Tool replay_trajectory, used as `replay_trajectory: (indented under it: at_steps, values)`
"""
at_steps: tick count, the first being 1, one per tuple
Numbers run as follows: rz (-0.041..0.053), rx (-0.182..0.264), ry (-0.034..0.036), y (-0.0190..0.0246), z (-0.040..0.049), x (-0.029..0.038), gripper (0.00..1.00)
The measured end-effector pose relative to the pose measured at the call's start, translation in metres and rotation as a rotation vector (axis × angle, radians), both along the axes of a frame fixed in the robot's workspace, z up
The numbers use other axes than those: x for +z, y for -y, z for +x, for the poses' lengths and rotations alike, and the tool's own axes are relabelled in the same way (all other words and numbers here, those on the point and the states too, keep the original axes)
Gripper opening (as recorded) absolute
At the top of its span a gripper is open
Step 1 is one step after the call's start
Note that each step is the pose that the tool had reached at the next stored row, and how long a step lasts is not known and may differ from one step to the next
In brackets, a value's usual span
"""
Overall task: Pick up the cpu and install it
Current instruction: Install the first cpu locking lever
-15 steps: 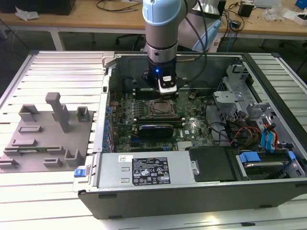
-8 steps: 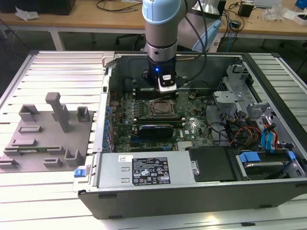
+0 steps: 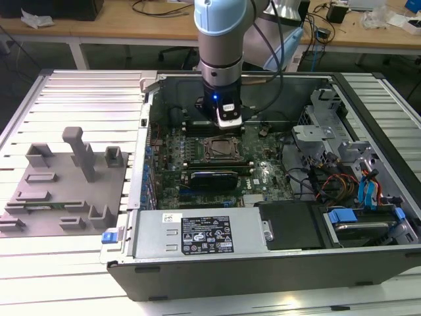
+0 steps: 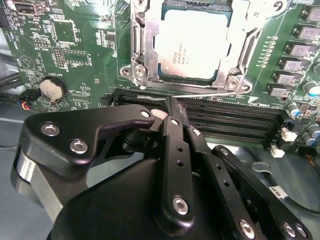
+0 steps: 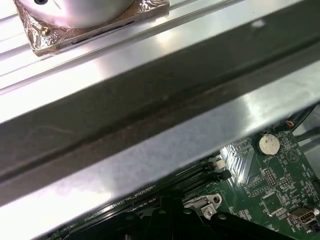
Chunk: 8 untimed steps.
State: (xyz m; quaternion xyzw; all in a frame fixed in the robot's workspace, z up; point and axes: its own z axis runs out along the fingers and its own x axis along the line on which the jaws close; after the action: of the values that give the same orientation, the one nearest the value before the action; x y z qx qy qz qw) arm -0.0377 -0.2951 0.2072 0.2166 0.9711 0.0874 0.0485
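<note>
The cpu [image 4: 195, 45] lies flat in the metal socket frame [image 4: 137, 45] on the green motherboard [image 4: 75, 50], silvery top up. The gripper [image 4: 170, 107] hangs just beside it, over the black memory slots [image 4: 235, 122]. Its fingers [image 4: 172, 115] seem pressed together, holding nothing.

The small, flat, square cpu [image 4: 192, 45], with a silvery-grey metal top and a thin darker rim, lies flat and level. It is seated inside the metal socket frame [image 4: 137, 50] on the green motherboard [image 4: 80, 50]. Dark print marks its top face.
</note>
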Motion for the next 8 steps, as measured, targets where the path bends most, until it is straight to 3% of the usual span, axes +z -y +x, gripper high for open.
replay_trajectory:
  at_steps: [8]
  values:
    - [-0.0001, 0.000, 0.0129, 0.0003, -0.0002, -0.0030, 0.11]
